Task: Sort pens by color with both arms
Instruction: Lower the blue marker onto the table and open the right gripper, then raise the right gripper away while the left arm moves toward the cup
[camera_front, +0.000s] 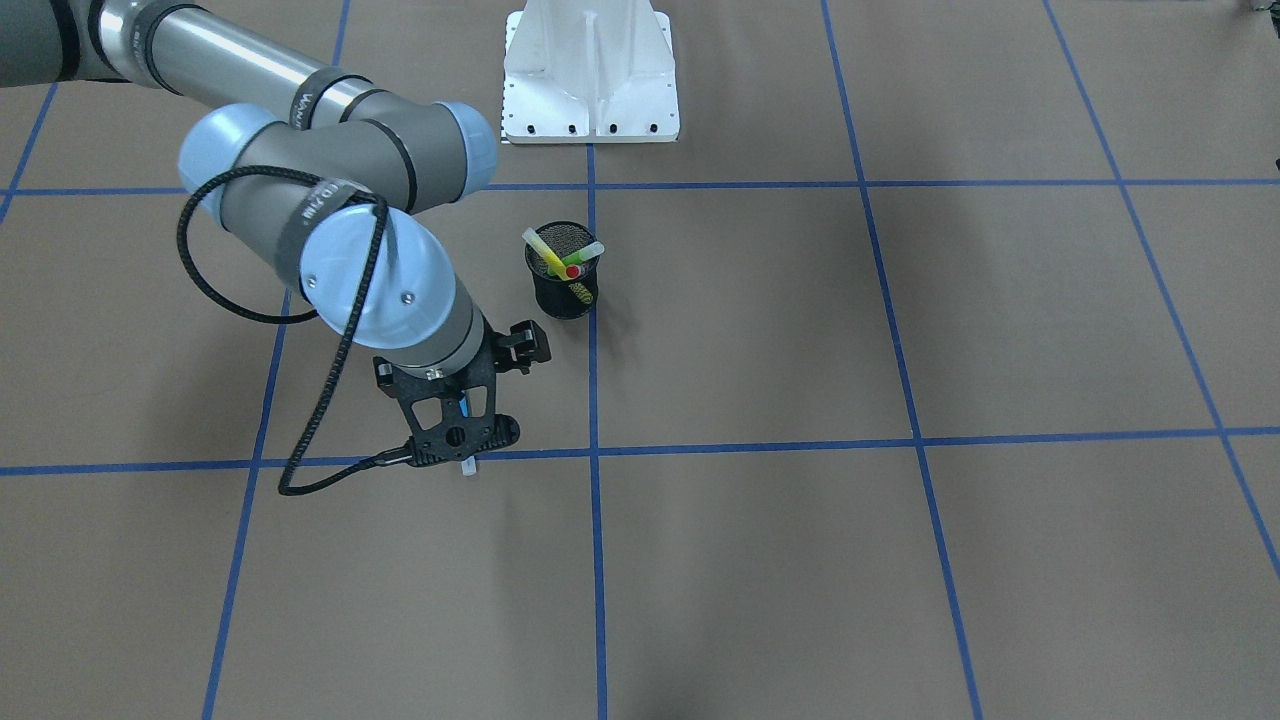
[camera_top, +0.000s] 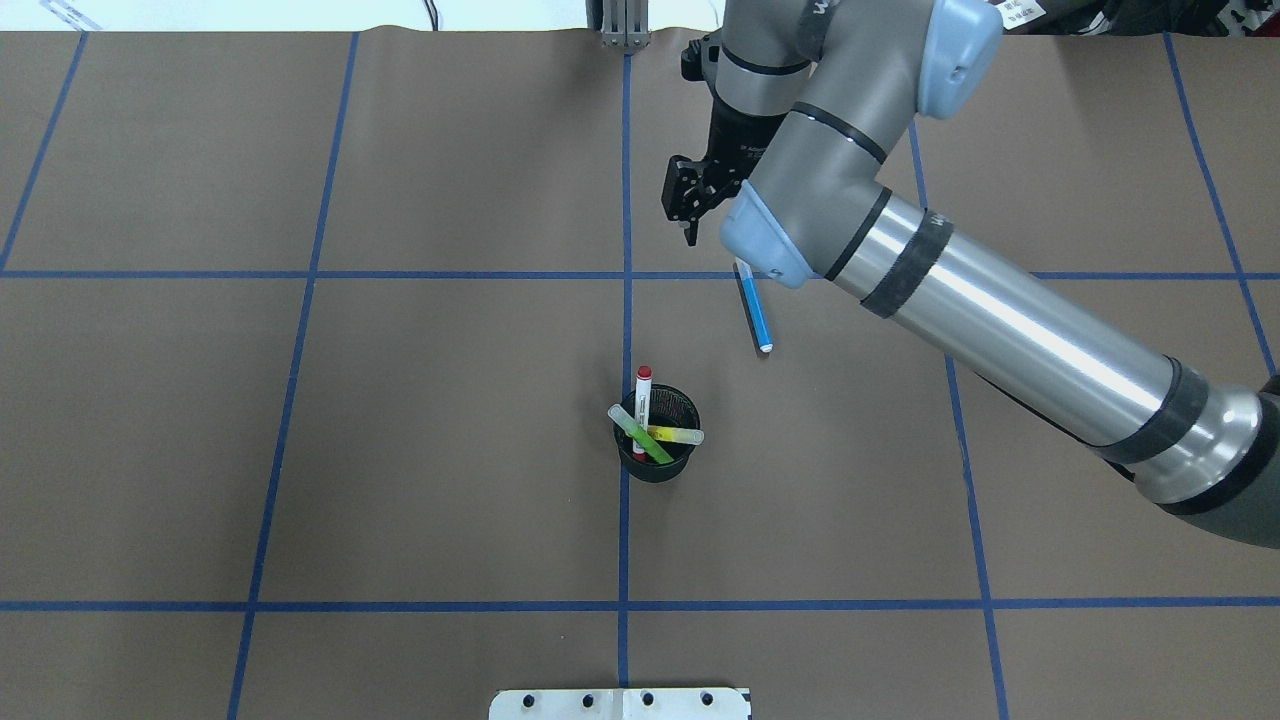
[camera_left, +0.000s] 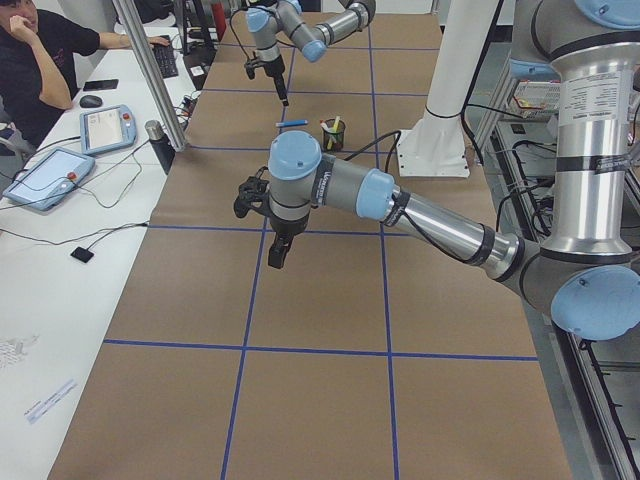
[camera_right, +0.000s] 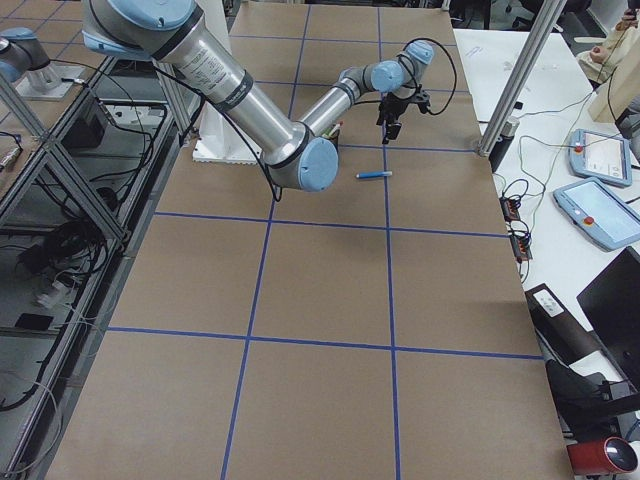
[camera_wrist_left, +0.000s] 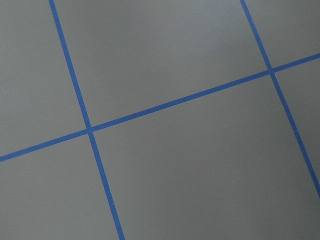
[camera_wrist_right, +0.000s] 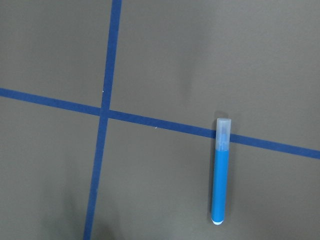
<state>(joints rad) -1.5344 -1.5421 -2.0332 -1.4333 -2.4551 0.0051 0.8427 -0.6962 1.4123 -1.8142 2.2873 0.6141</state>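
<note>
A blue pen (camera_top: 755, 315) lies flat on the brown table, free of any gripper; it also shows in the right wrist view (camera_wrist_right: 220, 175), across a blue tape line. My right gripper (camera_top: 700, 205) hangs above its far end, open and empty. In the front view only the pen's tip (camera_front: 468, 466) shows under the right gripper (camera_front: 455, 362). The red-and-white pen (camera_top: 642, 400), light green pen (camera_top: 640, 435) and yellow pen (camera_top: 675, 435) stand in a black mesh cup (camera_top: 655, 465). My left gripper (camera_left: 277, 252) hovers over bare table far from them; I cannot tell whether it is open.
The white pedestal base (camera_front: 590, 80) stands behind the cup. Blue tape lines (camera_wrist_left: 90, 129) grid the brown table. A seated person (camera_left: 40, 60) and tablets (camera_left: 45, 175) are at the side table beyond the far edge.
</note>
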